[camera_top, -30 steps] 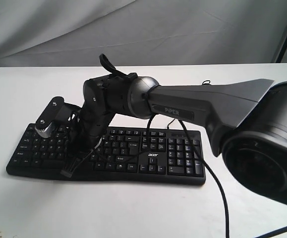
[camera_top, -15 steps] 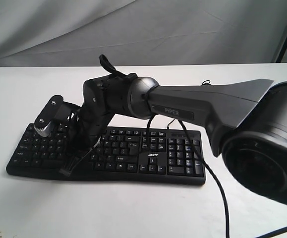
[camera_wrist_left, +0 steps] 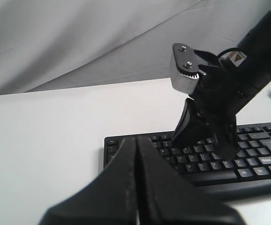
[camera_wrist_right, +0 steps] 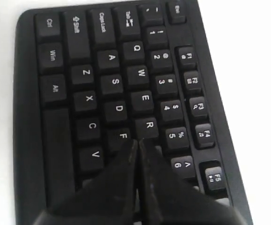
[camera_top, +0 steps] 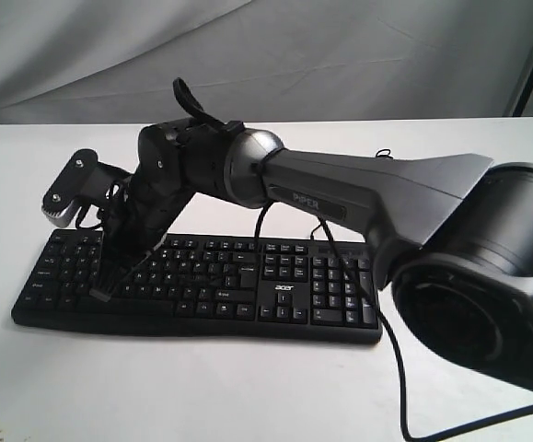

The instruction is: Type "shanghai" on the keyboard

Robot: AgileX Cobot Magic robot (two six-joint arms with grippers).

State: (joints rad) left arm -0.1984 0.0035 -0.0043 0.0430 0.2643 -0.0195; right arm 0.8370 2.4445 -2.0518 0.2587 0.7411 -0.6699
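Observation:
The black acer keyboard (camera_top: pixel 275 295) lies flat on the white table. My right arm reaches across it to its left end. There my right gripper (camera_top: pixel 100 295) points down, jaws pressed together with nothing between them. In the right wrist view its tips (camera_wrist_right: pixel 137 142) sit over the keyboard (camera_wrist_right: pixel 79 70) right beside the F and R keys; whether they touch a key I cannot tell. My left gripper (camera_wrist_left: pixel 137 139) is shut and empty, held short of the keyboard's (camera_wrist_left: pixel 257 154) left end. It does not show in the exterior view.
The right arm's wrist (camera_wrist_left: pixel 219 89) hangs over the letter keys in the left wrist view. A thin black cable (camera_top: pixel 381 152) lies behind the keyboard, and the arm's own cable (camera_top: pixel 404 359) droops over the number pad. Grey cloth (camera_top: pixel 340 55) backs the table.
My right gripper has swung left along the keyboard and risen slightly, from the middle letter keys to the left-hand letters. The keyboard has not moved.

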